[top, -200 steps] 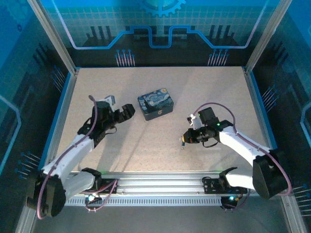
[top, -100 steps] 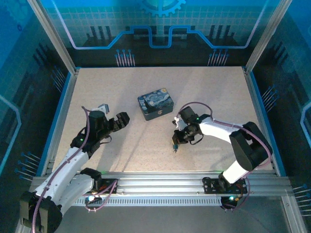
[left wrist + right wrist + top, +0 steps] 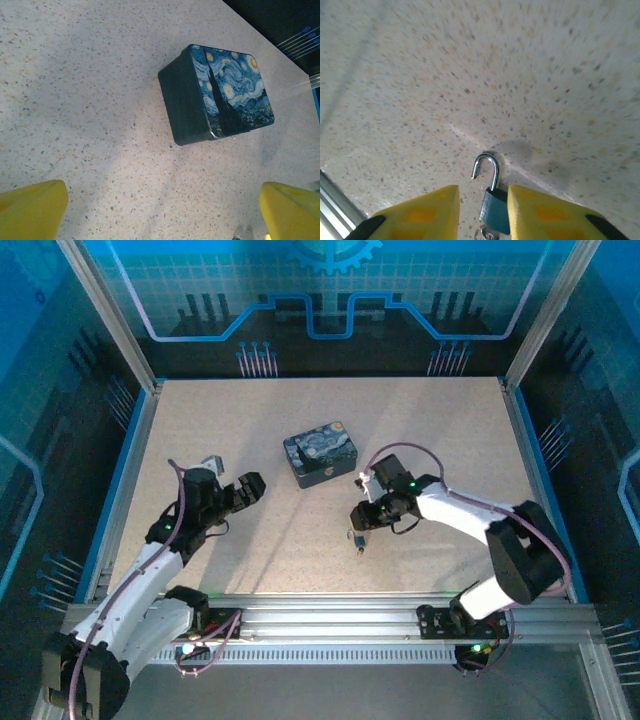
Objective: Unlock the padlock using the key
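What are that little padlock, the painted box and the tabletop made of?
The small bluish-grey padlock looks like metal with a matte coloured body; its curved shackle glints like polished steel. The dark blue rectangular box with the swirly starry print seems a printed tin from its rounded edges, perhaps coated card. The speckled beige tabletop resembles stone-look laminate.

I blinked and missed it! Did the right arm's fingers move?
Yes. The right fingers slid left, ending closer to the spot in front of the starry box, which stayed put.

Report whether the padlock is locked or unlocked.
Unlocked: in the right wrist view the padlock has one end of its shackle lifted free of the body.
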`<act>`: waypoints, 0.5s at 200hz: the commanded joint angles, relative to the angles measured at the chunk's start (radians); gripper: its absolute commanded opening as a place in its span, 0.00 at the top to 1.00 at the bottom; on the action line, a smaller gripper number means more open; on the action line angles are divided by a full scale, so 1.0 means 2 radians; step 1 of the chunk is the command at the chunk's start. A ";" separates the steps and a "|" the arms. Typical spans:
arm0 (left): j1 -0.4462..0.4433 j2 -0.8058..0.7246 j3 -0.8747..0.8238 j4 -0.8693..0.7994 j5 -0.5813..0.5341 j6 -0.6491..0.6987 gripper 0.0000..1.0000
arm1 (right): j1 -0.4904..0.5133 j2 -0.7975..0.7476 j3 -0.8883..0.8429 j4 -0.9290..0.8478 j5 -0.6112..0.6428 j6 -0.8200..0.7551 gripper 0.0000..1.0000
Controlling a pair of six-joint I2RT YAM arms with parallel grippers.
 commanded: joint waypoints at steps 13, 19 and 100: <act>0.020 -0.002 0.015 -0.016 -0.020 0.010 0.01 | -0.045 -0.076 0.001 -0.014 0.048 -0.039 0.62; 0.024 -0.003 0.018 -0.019 -0.026 0.013 0.01 | -0.056 -0.090 0.000 -0.013 0.056 -0.044 0.61; 0.063 -0.008 0.022 0.024 -0.137 0.099 0.01 | -0.195 -0.279 -0.083 0.058 0.182 -0.087 0.21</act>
